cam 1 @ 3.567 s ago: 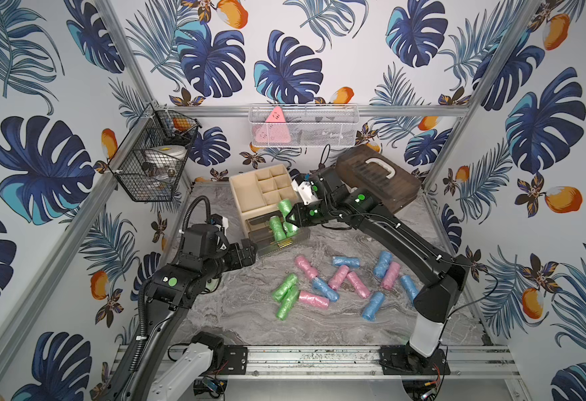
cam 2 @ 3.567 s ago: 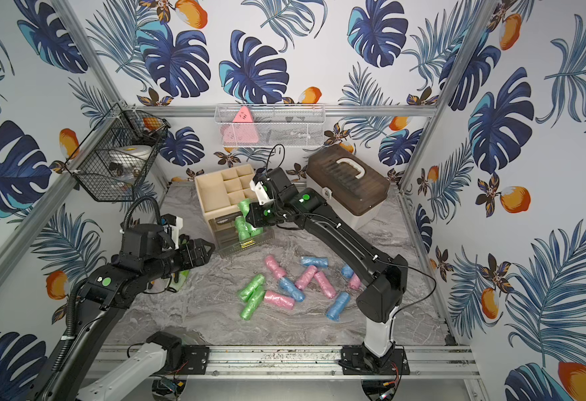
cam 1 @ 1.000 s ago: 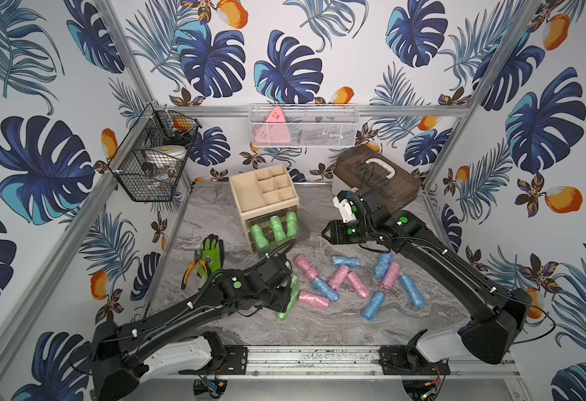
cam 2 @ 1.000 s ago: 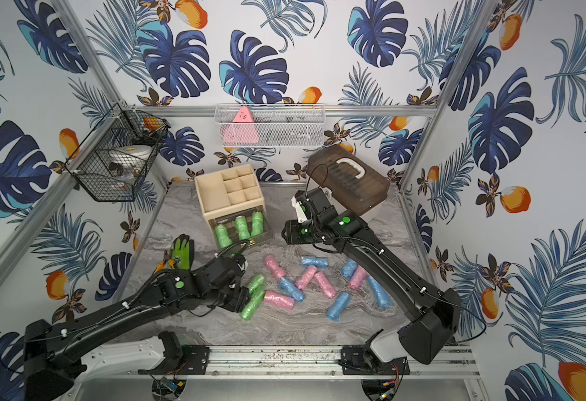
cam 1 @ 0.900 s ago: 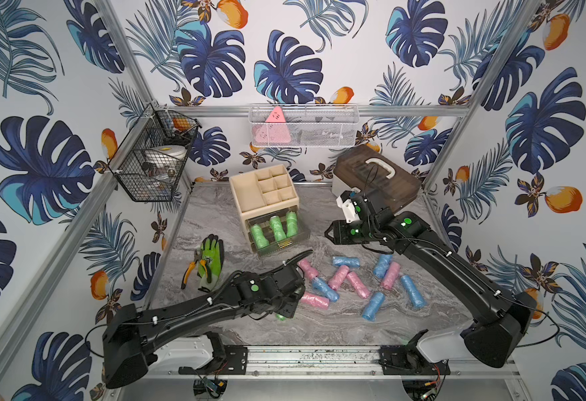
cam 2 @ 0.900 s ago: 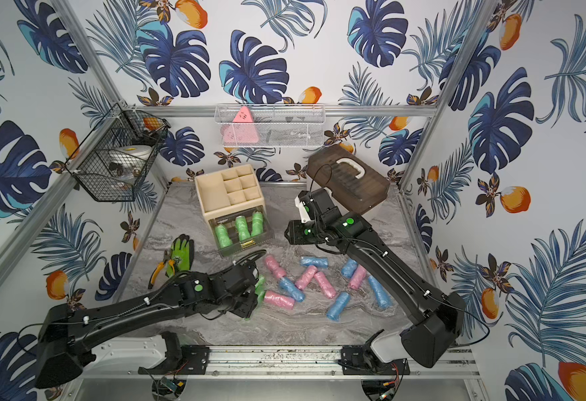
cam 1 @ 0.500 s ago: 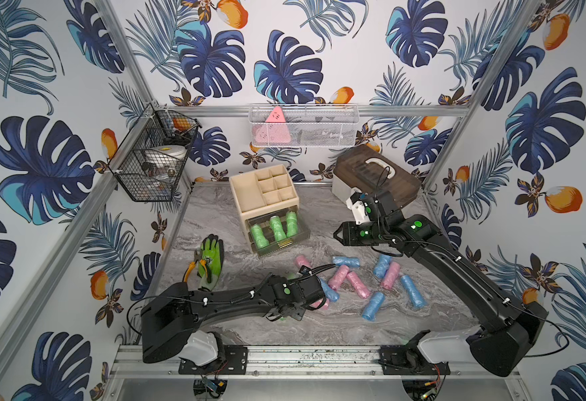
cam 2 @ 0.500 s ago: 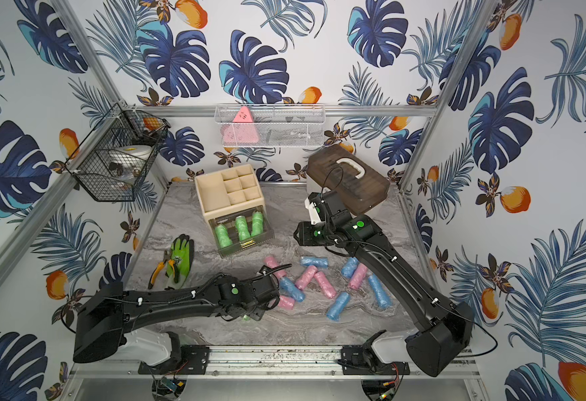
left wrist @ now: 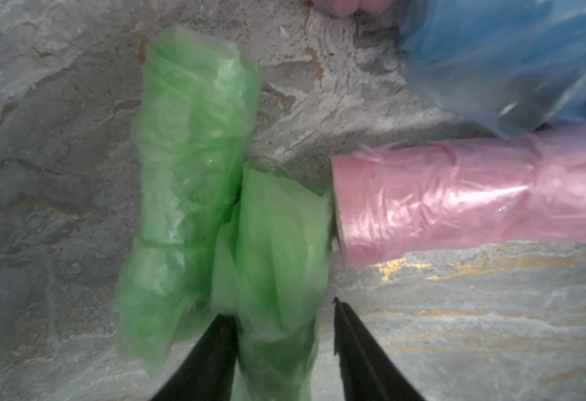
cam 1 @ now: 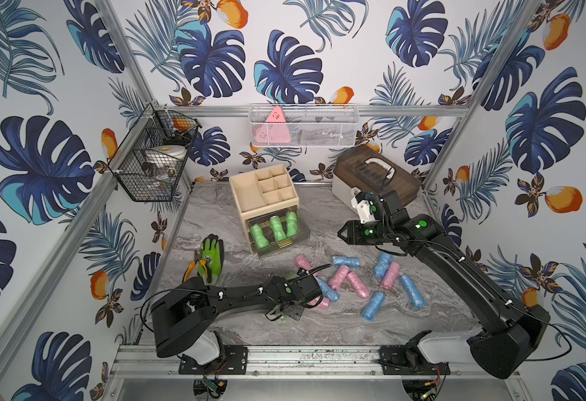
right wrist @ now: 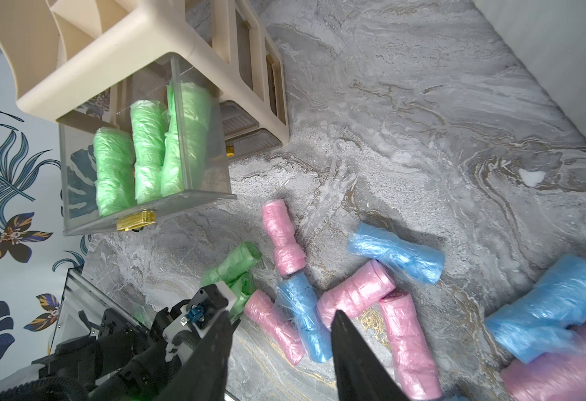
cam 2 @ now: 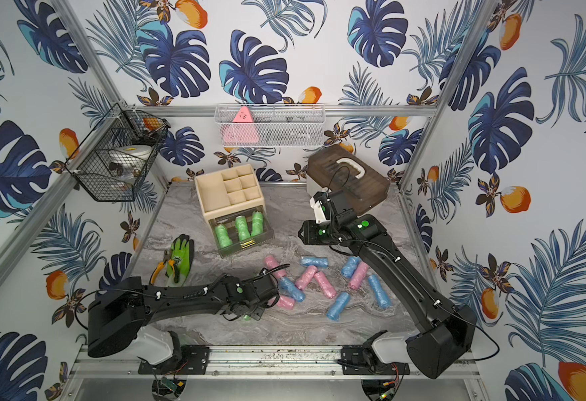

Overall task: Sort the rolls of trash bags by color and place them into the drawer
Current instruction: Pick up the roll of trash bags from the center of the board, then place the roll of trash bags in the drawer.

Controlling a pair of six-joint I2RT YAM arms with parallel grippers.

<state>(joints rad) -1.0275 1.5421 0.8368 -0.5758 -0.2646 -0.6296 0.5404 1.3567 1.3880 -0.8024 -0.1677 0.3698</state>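
Note:
Three green rolls (cam 1: 277,227) lie side by side in the clear pulled-out drawer (cam 1: 267,250) of the beige organizer. Several pink (cam 1: 357,284) and blue rolls (cam 1: 409,286) lie scattered on the marble table in both top views. My left gripper (left wrist: 279,309) is low over two green rolls and straddles one (left wrist: 277,243). One finger presses that roll and a narrow gap shows at the other finger. The second green roll (left wrist: 187,166) lies beside it, and a pink roll (left wrist: 458,198) ends against the straddled roll. My right gripper (cam 1: 342,235) hovers open and empty to the right of the drawer.
A green glove (cam 1: 210,257) and pliers (cam 1: 191,269) lie at the left of the table. The beige organizer (cam 1: 260,189) and a brown case (cam 1: 375,173) stand at the back. A wire basket (cam 1: 152,163) and a mesh shelf (cam 1: 302,125) hang on the walls.
My left arm has stretched low along the table's front to the green rolls, and its jaws have narrowed round one. My right gripper has drawn back to the right, away from the drawer.

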